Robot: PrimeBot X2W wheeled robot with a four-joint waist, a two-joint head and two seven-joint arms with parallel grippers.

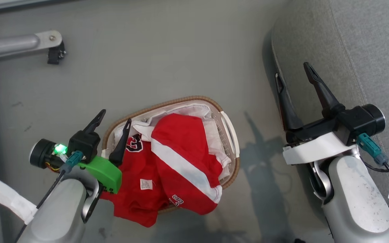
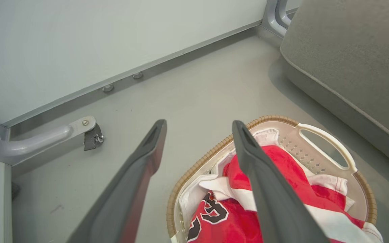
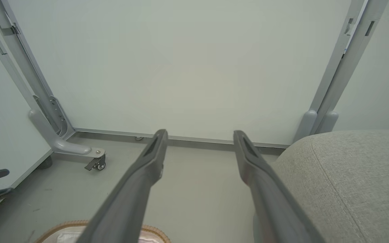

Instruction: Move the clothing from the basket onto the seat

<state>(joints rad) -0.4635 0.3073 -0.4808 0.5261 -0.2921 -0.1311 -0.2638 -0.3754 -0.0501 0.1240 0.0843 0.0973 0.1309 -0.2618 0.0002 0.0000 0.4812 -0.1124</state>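
- The red and white clothing [image 1: 177,158] lies heaped in the basket [image 1: 231,132], spilling over its near rim
- The basket stands on the grey floor [image 1: 147,50], near the seat [image 1: 349,40]
- The left hand [image 1: 115,115] hovers over the basket's left edge, fingers spread, holding nothing
- The right hand [image 1: 291,70] is spread and empty at the seat's edge

The basket [image 1: 187,99] sits on the floor [image 1: 147,50]; the clothing [image 1: 177,148] lies in it, spilling over its near rim; the seat [image 1: 349,40] stands apart to the right; a wheeled frame foot [image 1: 51,45] lies at far left.
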